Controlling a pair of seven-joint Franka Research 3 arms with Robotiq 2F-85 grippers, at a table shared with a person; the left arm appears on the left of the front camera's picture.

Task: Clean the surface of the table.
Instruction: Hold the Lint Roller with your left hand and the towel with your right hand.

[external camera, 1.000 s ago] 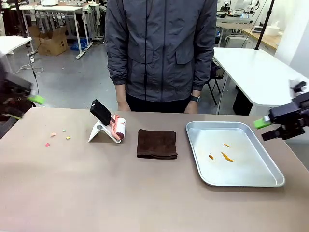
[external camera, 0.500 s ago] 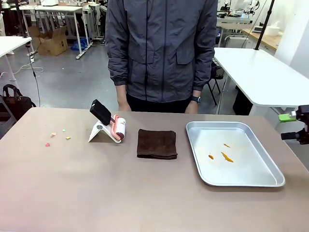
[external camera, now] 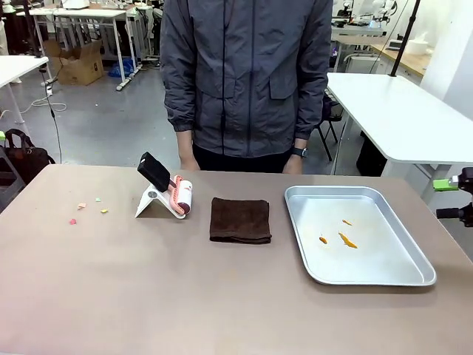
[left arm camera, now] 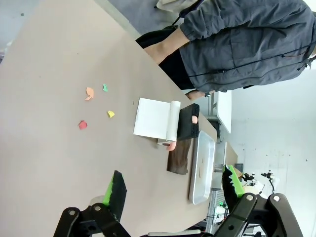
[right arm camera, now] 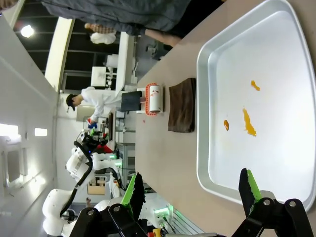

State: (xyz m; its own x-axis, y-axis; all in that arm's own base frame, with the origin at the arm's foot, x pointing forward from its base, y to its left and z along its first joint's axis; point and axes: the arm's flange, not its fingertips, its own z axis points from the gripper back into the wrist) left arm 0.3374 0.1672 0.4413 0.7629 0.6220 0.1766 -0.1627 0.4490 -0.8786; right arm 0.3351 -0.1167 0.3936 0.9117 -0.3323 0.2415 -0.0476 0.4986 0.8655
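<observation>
The brownish-taupe table (external camera: 222, 296) carries a few small coloured paper scraps (external camera: 81, 205) near its left end, also seen as scraps (left arm camera: 89, 93) ahead of my left gripper (left arm camera: 174, 185). That gripper hangs open and empty above the table's left end. My right gripper (external camera: 449, 198) is open and empty just off the right edge, beside the metal tray (external camera: 384, 259). In the right wrist view this gripper (right arm camera: 191, 187) looks over the tray (right arm camera: 276, 74) from its near end.
A lint roller (external camera: 181, 198) leans on a white stand left of centre. A folded brown cloth (external camera: 240, 220) lies mid-table. Orange smears (external camera: 346, 239) mark the tray floor. A person (external camera: 247, 74) in a grey jacket stands at the far edge.
Both arms have pulled outward: the left gripper has left the front view at the left edge, and the right gripper has slid back to the right edge. Nothing on the table moved.
</observation>
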